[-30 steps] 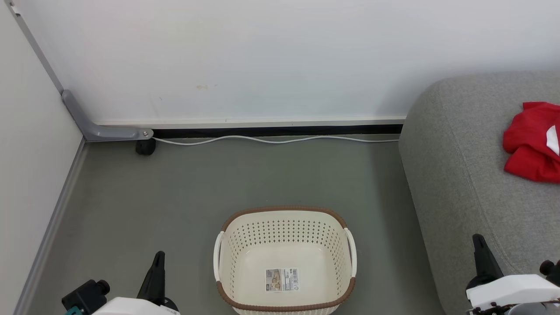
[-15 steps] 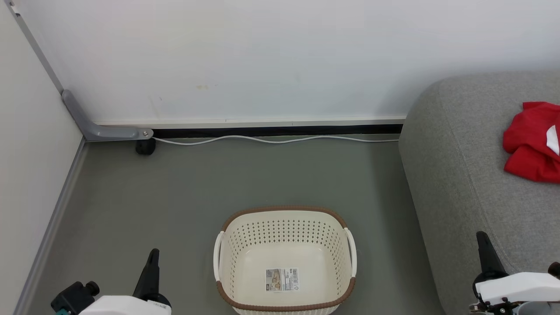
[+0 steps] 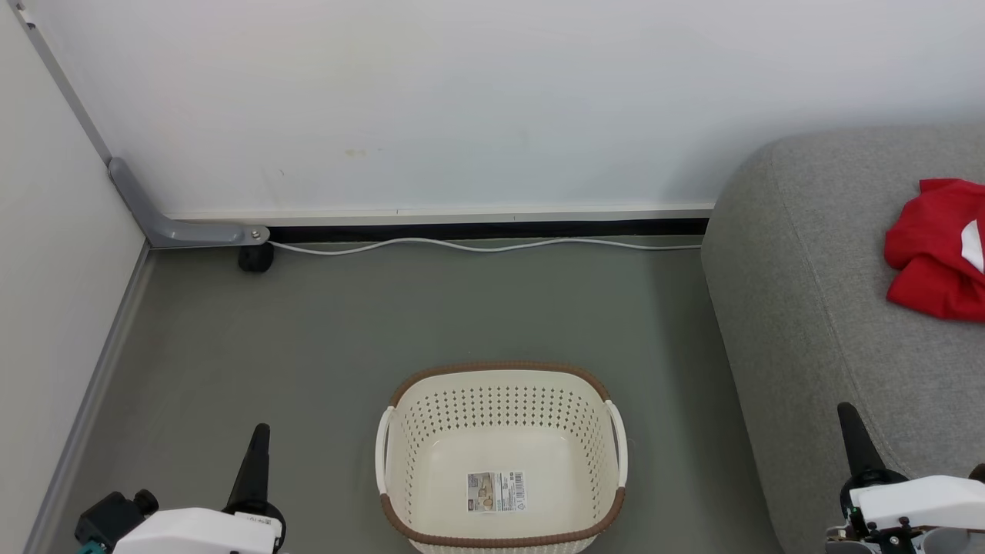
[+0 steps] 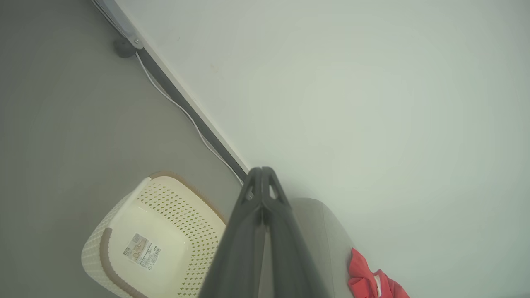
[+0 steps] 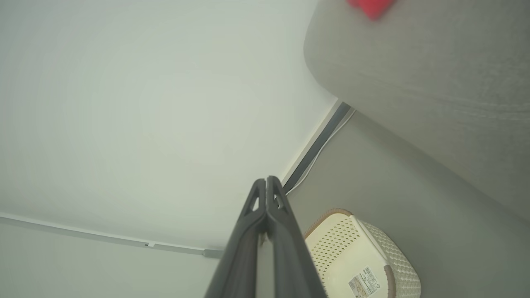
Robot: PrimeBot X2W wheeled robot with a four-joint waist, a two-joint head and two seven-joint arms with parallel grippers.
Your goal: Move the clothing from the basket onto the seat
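Fingers on the left gripper (image 3: 260, 435) and the right gripper (image 3: 846, 412) are staying pressed together, empty. Both are rising slightly higher than a second ago, the left drifting outward. Between them on the floor (image 3: 308, 346), the basket (image 3: 500, 368), cream perforated plastic with a brown woven-look rim, is standing empty except for its paper label (image 3: 496, 492). Farther right, the soft, crumpled red clothing (image 3: 931, 254) is lying on the grey woven seat (image 3: 808, 308), so the task is looking finished.

Perforated glossy plastic basket (image 3: 500, 431), woven-look brown rim; rough woven seat (image 3: 816, 308); soft red clothing (image 3: 935, 250); floor (image 3: 385, 315) perhaps matt vinyl
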